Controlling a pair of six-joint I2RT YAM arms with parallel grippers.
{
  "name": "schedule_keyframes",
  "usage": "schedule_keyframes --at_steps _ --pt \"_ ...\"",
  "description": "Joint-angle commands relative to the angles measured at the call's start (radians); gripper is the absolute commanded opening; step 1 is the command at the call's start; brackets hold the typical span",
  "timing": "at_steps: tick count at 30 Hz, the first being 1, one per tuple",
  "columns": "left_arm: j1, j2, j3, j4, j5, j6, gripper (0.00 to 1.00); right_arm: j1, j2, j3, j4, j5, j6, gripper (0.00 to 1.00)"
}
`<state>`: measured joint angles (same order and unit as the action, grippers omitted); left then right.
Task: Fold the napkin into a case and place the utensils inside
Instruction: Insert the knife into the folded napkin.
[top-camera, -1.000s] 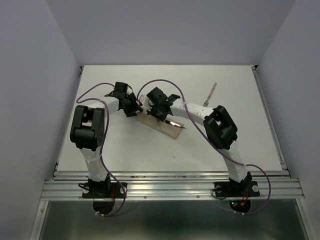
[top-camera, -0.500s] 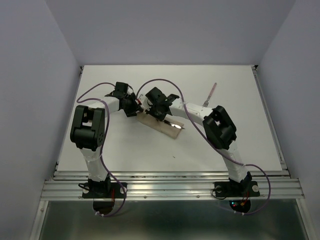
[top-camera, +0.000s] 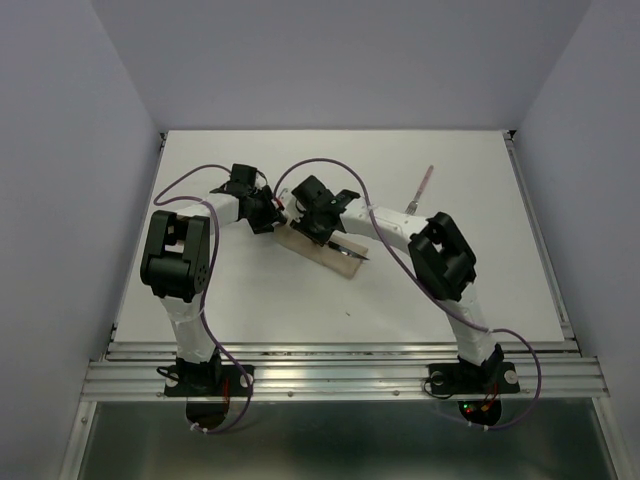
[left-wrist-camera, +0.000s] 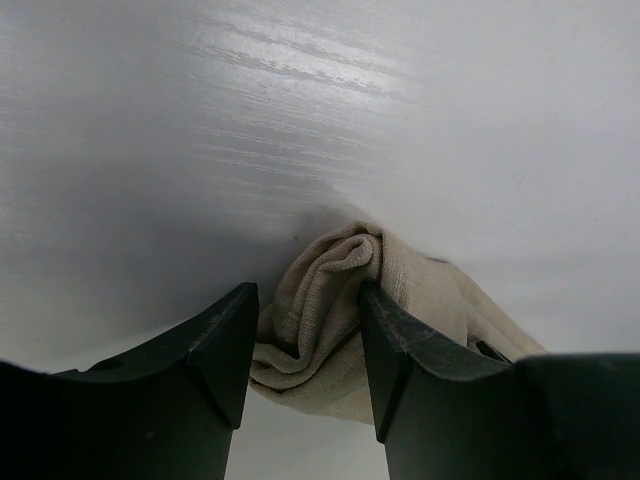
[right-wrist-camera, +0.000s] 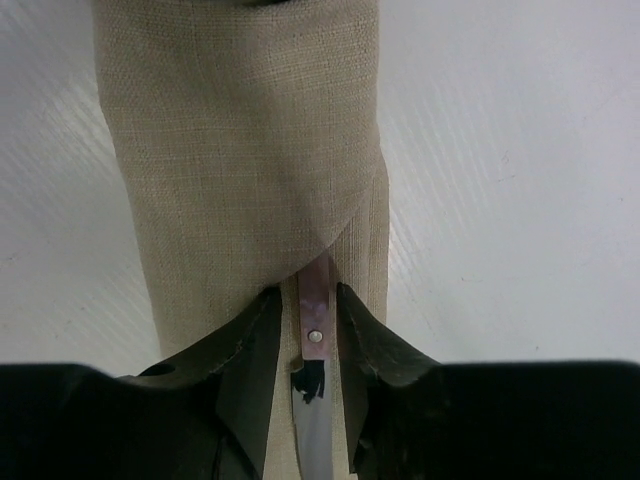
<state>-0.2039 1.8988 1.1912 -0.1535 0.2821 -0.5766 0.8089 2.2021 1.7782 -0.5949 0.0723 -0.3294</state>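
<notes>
Two utensils: a slim knife (right-wrist-camera: 315, 312) and a slim fork (top-camera: 419, 190), each with a pinkish-red handle and a silver metal end.
Case (right-wrist-camera: 240, 150): a narrow layered pouch of tan cloth with a coarse, even weave and a slanting flap edge at its mouth. It lies on the smooth white table (top-camera: 300, 300) between the two arms.
Knife position: the riveted handle is tucked under the flap and the flat blade sticks out of the mouth.
Fork position: on bare table, well apart from the case, towards the far right.
Left gripper (left-wrist-camera: 305, 292): the black fingers (left-wrist-camera: 215, 350) are clamped on the case's bunched, rolled end, and the cloth touches both.
Right gripper (right-wrist-camera: 307, 293): the fingers (right-wrist-camera: 250, 350) are parted narrowly. They straddle the knife handle at the rivet, with a thin gap showing.
</notes>
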Motion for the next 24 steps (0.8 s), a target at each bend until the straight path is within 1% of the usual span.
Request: schedule_keyframes --at_steps 1,3,4,9,24 --pt "-0.011 -0.021 -0.016 -0.037 -0.018 0.026 0.56 0.013 -0.096 -0.026 0.043 0.035 0.016 0.35" --pt "-0.011 -0.02 -0.015 -0.037 -0.02 0.026 0.56 0.013 -0.111 -0.046 0.053 0.043 0.021 0.37" --pt "-0.012 -0.018 -0.013 -0.037 -0.02 0.026 0.56 0.013 -0.117 -0.054 0.059 0.044 0.021 0.4" --pt "-0.011 -0.018 -0.019 -0.037 -0.021 0.026 0.56 0.013 -0.14 -0.088 0.079 0.052 0.027 0.41" --pt "-0.014 -0.015 -0.019 -0.037 -0.023 0.027 0.56 0.004 -0.101 -0.131 0.112 0.061 0.03 0.41"
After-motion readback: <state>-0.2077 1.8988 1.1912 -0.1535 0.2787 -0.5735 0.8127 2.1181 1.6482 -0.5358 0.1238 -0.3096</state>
